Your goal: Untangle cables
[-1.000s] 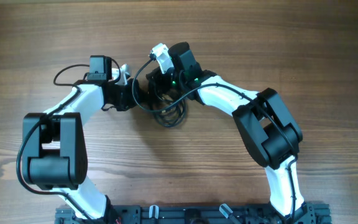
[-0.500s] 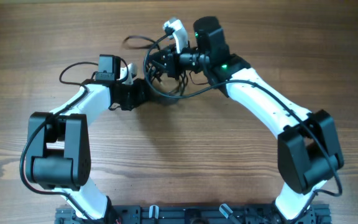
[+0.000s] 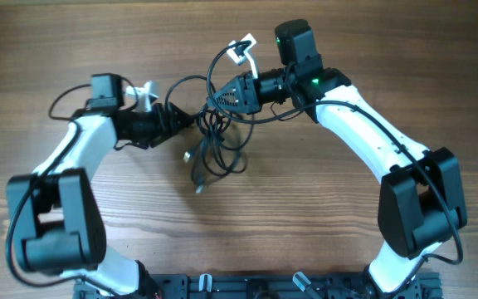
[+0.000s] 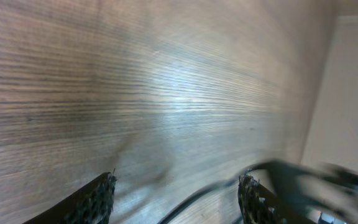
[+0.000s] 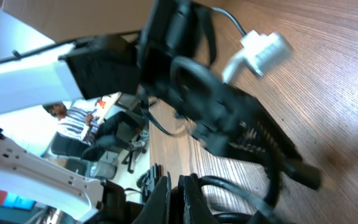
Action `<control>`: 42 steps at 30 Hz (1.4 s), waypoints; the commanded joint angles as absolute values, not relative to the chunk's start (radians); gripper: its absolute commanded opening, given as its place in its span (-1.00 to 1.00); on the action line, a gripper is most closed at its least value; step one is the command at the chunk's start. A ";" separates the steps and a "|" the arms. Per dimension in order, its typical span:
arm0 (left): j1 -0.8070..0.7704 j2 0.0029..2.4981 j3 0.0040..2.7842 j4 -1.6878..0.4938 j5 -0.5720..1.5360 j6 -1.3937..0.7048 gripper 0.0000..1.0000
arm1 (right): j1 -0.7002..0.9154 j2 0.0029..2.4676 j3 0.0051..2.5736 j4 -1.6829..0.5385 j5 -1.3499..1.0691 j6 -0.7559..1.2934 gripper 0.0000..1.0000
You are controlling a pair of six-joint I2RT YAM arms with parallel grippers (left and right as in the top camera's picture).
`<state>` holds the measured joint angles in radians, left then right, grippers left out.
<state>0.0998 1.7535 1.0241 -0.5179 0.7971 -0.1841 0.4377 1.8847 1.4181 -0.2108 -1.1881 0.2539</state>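
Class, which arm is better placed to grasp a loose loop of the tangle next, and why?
Left: the left end effector stands open beside the cables; the right end effector is shut on them, anchoring.

The left arm (image 3: 80, 151) and the right arm (image 3: 362, 129) each had smooth white link shells joined by chunky black joint housings (image 3: 60, 224), with a boxy black camera block (image 3: 104, 85) at the wrist and a thin black wire (image 3: 54, 104) looping along the outside; both were mounted on a black rail (image 3: 256, 286). A small green light (image 3: 314, 81) glowed near the right arm's wrist. The left gripper (image 4: 176, 199) had black fingers (image 4: 98, 198) with finely ribbed faces.
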 commanded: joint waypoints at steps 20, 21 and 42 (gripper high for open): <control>0.363 1.687 1.019 -0.691 1.317 0.244 0.06 | 0.444 1.844 1.438 -0.199 -1.160 0.318 -0.91; 0.354 1.687 1.019 -0.723 1.369 0.325 0.04 | 0.444 1.844 1.438 -0.199 -1.160 0.319 -0.91; 0.061 1.689 1.019 -0.608 1.288 0.385 -0.52 | 0.445 1.844 1.438 -0.195 -1.161 0.344 -0.91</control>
